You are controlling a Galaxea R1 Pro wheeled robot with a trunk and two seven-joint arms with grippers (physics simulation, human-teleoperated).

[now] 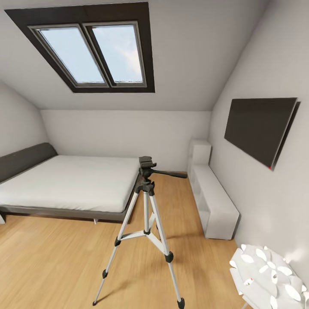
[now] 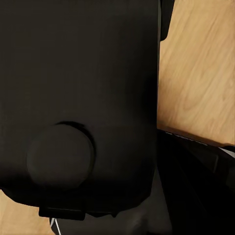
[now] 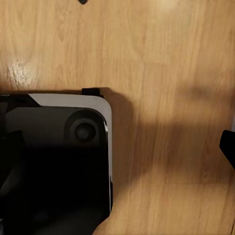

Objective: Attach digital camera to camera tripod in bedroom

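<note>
The camera tripod (image 1: 146, 214) stands on the light wood floor in the middle of the head view, its three silver legs spread. Its dark grey head (image 1: 146, 163) is bare on top and the black pan handle (image 1: 171, 174) points right. In the left wrist view a chunky black body with a round bump, seemingly the digital camera (image 2: 78, 98), sits right against the lens, held in my left gripper. Its red button is hidden. In the right wrist view one black fingertip (image 3: 228, 147) of my right gripper shows at the edge, with nothing near it.
The grey bed (image 1: 73, 180) with its white mattress lies behind the tripod on the left. A low white cabinet (image 1: 212, 201) runs along the right wall under a dark screen (image 1: 259, 128). A white petalled object (image 1: 268, 274) stands at the near right. My base (image 3: 54, 161) shows over the floor.
</note>
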